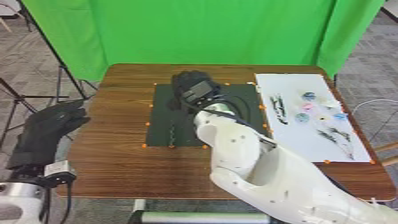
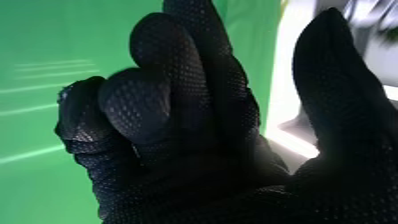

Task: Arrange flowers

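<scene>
In the head view my right hand [image 1: 193, 86] is over the upper part of the dark mat [image 1: 160, 112], mostly closed. A thin twisted stem [image 1: 171, 134] lies lower on the mat. Small flowers in blue [image 1: 308, 95], pink [image 1: 308, 106] and other pale colours lie on the white sheet [image 1: 289, 135] to the right, with dark stems [image 1: 279, 109] and leafy sprigs [image 1: 338, 135]. My left hand [image 1: 44, 132] is beyond the table's left edge, mostly closed. In the right wrist view the right hand [image 2: 195, 145] has relaxed fingers and its thumb apart, holding nothing.
The brown wooden table [image 1: 115, 165] carries the mat and sheet side by side, with orange markers around their edges. My right forearm [image 1: 258, 165] crosses the lower right of the table and covers part of the mat. A green curtain [image 1: 195, 30] hangs behind.
</scene>
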